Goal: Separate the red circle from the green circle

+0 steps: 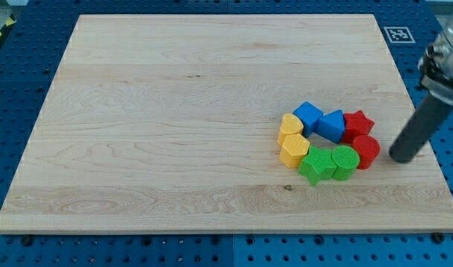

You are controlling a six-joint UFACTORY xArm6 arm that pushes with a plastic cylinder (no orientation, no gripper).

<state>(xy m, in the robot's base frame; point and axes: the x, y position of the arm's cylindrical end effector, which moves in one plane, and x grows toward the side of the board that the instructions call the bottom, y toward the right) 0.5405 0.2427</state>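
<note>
The red circle [366, 150] lies at the right end of a ring of blocks on the wooden board [174, 111]. The green circle [345, 162] touches it on its lower left. A green star [316, 165] sits left of the green circle. A red star [358, 123] is just above the red circle. My tip [401, 157] is the lower end of the dark rod, to the right of the red circle with a small gap between them.
A blue cube [308, 116] and a blue block [332, 124] form the ring's top. A yellow heart [291, 124] and a yellow hexagon [293, 150] form its left side. The board's right edge lies just right of my tip.
</note>
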